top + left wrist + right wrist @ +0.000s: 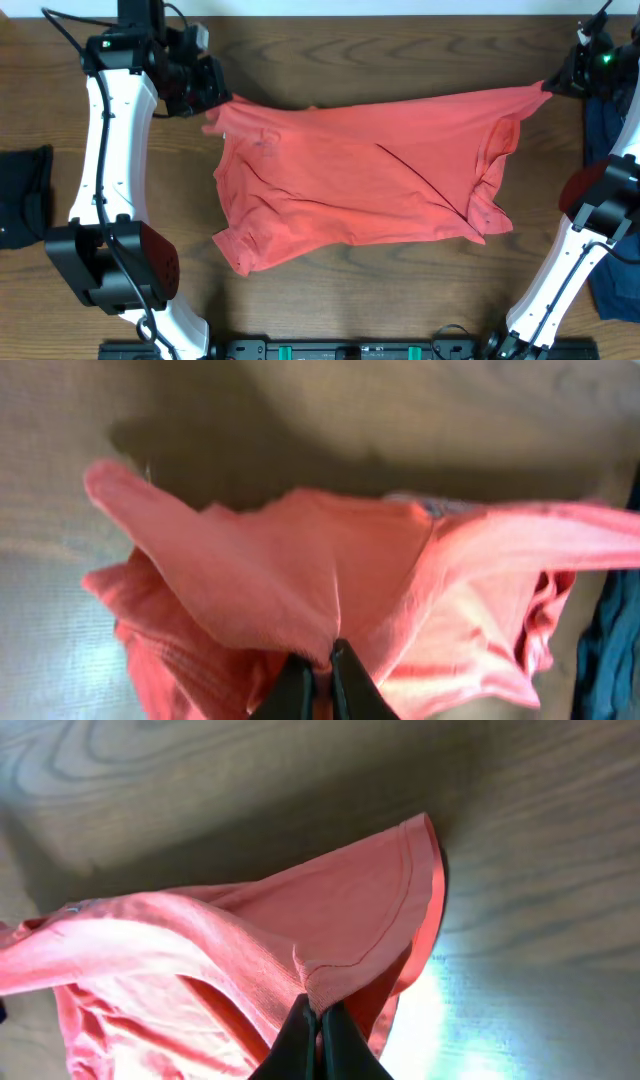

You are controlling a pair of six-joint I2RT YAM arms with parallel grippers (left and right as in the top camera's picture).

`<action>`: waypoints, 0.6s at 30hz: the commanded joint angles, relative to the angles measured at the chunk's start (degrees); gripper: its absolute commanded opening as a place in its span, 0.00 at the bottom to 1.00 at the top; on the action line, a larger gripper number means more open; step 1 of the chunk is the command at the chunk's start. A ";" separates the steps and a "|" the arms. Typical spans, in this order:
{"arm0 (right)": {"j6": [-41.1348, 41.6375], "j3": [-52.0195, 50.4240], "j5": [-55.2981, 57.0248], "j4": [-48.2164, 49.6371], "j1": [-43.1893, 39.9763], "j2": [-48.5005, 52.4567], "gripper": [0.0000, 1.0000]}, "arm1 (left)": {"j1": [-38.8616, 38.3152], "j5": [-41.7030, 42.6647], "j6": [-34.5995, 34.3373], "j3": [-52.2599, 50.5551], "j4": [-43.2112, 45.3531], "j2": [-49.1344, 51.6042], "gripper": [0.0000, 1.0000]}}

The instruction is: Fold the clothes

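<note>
Coral-red T-shirt (360, 175) stretched across frame centre over wooden table (350, 300). Left gripper (215, 100) pinched shut on its upper-left corner, right gripper (550, 85) likewise on upper-right corner. Black garment (22, 195) far left, navy shirt (600, 125) far right.

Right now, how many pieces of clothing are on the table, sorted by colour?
Coral-red T-shirt: 1
Black garment: 1
Navy garment: 1 (partly hidden, at the table's edge)
Total: 3
</note>
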 commanded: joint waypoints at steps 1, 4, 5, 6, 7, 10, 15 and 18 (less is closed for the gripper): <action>0.46 1.07 1.64 -0.83 -1.03 -2.19 0.01 | 0.59 -2.43 3.32 0.33 -2.38 -1.27 0.06; 1.11 1.03 2.49 -2.40 -2.03 -2.19 0.01 | 0.59 -5.38 3.37 -1.05 -4.33 -1.27 0.06; 1.49 0.98 2.80 -2.49 -2.49 -2.19 0.01 | 0.59 -5.53 3.52 -1.60 -4.61 -1.27 0.06; 2.16 0.81 3.08 -2.49 -3.02 -2.19 0.01 | 0.59 -5.57 3.52 -2.29 -4.61 -1.27 0.06; 2.95 0.59 3.32 -2.49 -3.45 -2.19 0.01 | 0.59 -5.95 3.52 -2.84 -4.61 -1.27 0.06; 3.76 -0.55 5.14 -2.47 -4.70 -2.16 0.01 | 0.57 -7.19 3.50 -5.33 -3.58 -1.25 0.06; 3.43 -4.63 5.18 -2.23 -5.99 -2.16 0.01 | 0.57 -8.02 3.45 -13.22 2.19 -1.11 0.06; 2.75 -8.26 5.14 -1.07 -5.51 -2.16 0.01 | 0.57 -8.00 2.54 -18.40 7.02 -0.94 0.06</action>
